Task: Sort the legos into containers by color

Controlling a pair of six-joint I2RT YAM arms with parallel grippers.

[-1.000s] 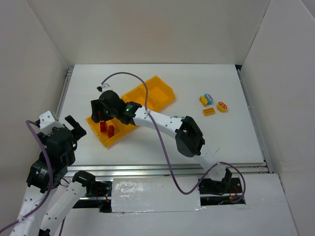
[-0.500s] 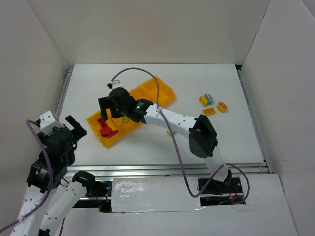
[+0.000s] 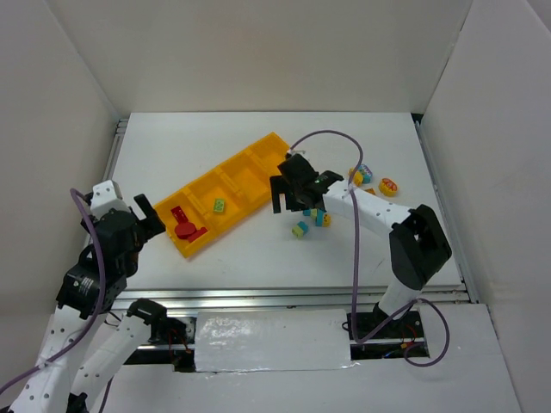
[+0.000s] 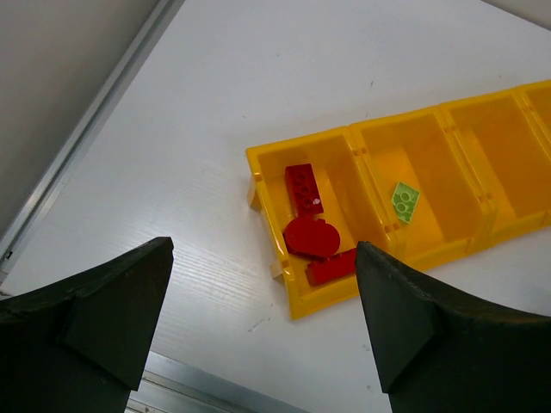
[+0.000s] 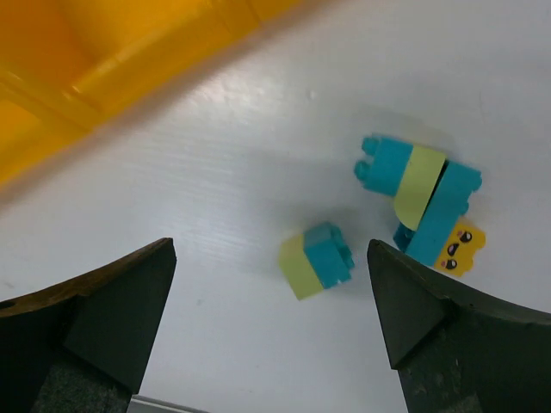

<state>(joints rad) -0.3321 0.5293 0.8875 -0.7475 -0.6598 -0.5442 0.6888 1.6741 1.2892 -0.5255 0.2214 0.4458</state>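
Note:
The containers are one long orange-yellow tray [image 3: 250,168] lying aslant at left of centre. Its nearest compartment holds three red legos [image 4: 312,237]; the one beside it holds a yellow-green lego [image 4: 405,200]. My right gripper [image 3: 294,205] hangs open just right of the tray, above a small teal and yellow-green lego [image 5: 316,260] on the table. A teal, yellow-green and orange-yellow cluster [image 5: 422,194] lies beside that lego. My left gripper [image 4: 263,335] is open and empty, near the tray's red end [image 3: 182,225].
More legos lie at the right back of the table: a teal and yellow one [image 3: 362,175] and an orange-red one [image 3: 389,185]. White walls close in the table on three sides. A metal rail [image 3: 293,297] runs along the near edge.
My right gripper opened, left the tray and swung right to the teal and green legos. A yellow-green lego now lies in the second compartment. The left arm shifted slightly up and right.

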